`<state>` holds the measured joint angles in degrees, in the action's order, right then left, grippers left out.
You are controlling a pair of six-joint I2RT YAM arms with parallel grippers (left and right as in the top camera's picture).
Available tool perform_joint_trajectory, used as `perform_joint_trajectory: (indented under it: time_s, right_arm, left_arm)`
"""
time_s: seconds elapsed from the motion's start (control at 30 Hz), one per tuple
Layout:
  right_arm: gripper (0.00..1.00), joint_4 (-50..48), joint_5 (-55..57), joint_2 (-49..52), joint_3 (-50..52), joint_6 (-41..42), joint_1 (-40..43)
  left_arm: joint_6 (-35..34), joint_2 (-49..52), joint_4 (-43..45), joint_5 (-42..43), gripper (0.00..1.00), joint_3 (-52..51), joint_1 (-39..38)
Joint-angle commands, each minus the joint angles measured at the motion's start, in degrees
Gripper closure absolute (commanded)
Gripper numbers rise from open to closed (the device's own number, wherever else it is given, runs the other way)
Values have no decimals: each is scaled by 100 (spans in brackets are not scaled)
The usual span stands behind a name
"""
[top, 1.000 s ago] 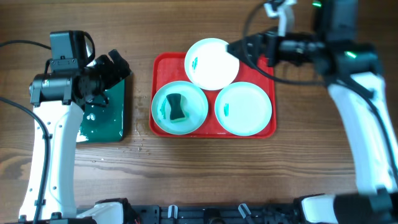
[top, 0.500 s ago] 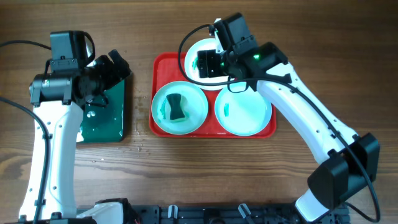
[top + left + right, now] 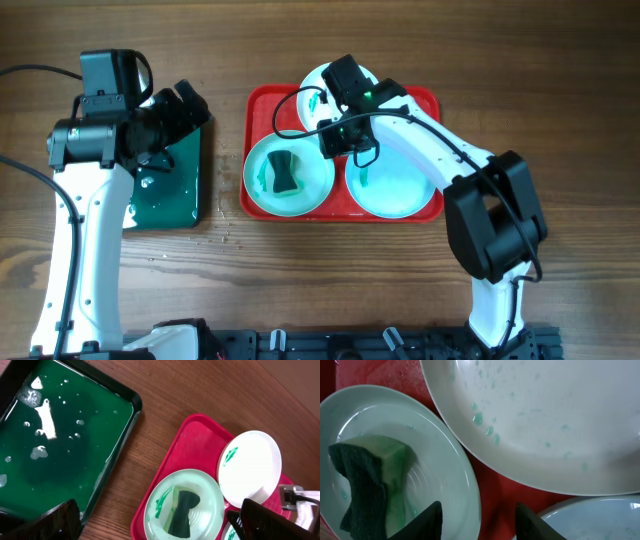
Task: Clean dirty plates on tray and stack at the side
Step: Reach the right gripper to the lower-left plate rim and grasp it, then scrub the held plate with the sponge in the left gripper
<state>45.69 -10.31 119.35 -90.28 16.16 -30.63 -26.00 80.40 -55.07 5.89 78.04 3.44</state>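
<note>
Well to the left of the red tray [image 3: 262,100], the left gripper [image 3: 186,108] hangs above a dark green tray [image 3: 165,200] with wet patches on it. Its fingers [image 3: 57,520] stand wide apart and hold nothing. The green tray lies just left of the red tray, with a strip of bare wooden table [image 3: 225,250] between them. All three plates lie on the red tray, the white one jutting out over its far rim. In its near left part sits a turquoise plate [image 3: 315,185] with a green sponge [image 3: 284,172] lying on it and a teal smear near its left rim. At the tray's far middle is the white plate [image 3: 322,82], smeared teal on its left side and partly covered by the right arm. The right gripper [image 3: 340,135] hovers low over the tray's middle, where these two plates nearly meet. Its fingers [image 3: 427,520] are parted and grip nothing. In the tray's near right part lies the second turquoise plate [image 3: 400,185], with a small teal smear on its left.
</note>
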Motion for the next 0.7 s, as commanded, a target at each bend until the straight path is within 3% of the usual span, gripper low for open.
perform_joint_trajectory:
  time_s: [0.0,0.27,0.47,0.67]
  right_arm:
    - [56,-4,-98,245,4,-118,-92]
    - [63,-70,-81,409,48,-116,-205]
    - [82,-131,-4,411,81,-116,-210]
    - [82,-249,13,411,190,-111,-210]
  left_arm:
    - [9,28,17,68,0,-13,15]
    - [9,28,13,105,0,-13,15]
    - [11,28,-11,372,0,-15,15]
    - [13,243,-208,374,0,-42,15]
